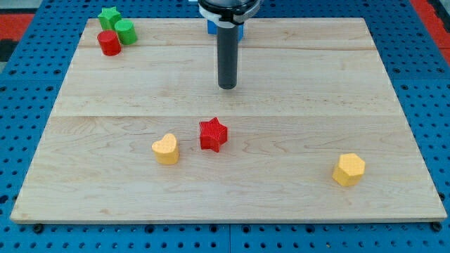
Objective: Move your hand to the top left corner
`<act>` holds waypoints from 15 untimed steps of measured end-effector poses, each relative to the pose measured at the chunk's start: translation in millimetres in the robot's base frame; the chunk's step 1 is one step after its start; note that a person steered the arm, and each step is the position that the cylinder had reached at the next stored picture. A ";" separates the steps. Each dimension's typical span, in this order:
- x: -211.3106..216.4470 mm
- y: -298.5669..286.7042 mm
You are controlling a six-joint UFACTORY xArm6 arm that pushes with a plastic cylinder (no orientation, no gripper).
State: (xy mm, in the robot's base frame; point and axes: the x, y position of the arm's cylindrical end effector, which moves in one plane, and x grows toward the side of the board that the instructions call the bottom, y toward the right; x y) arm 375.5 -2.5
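Note:
My tip (227, 86) rests on the wooden board (316, 105) a little above the middle, well to the right of the board's top left corner. In that corner sit a green star block (108, 16), a green cylinder (125, 31) and a red cylinder (109, 43), close together. A red star block (213, 134) lies below my tip. A yellow heart block (166, 149) lies to the lower left of the red star. A yellow hexagon block (349, 169) sits at the lower right. A blue block (211, 28) is partly hidden behind the rod at the top.
The board lies on a blue perforated surface (422, 77). A red area (21, 24) shows past the view's top left.

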 end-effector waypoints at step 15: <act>-36.9 -302.2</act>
State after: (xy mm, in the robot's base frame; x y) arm 338.6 -304.7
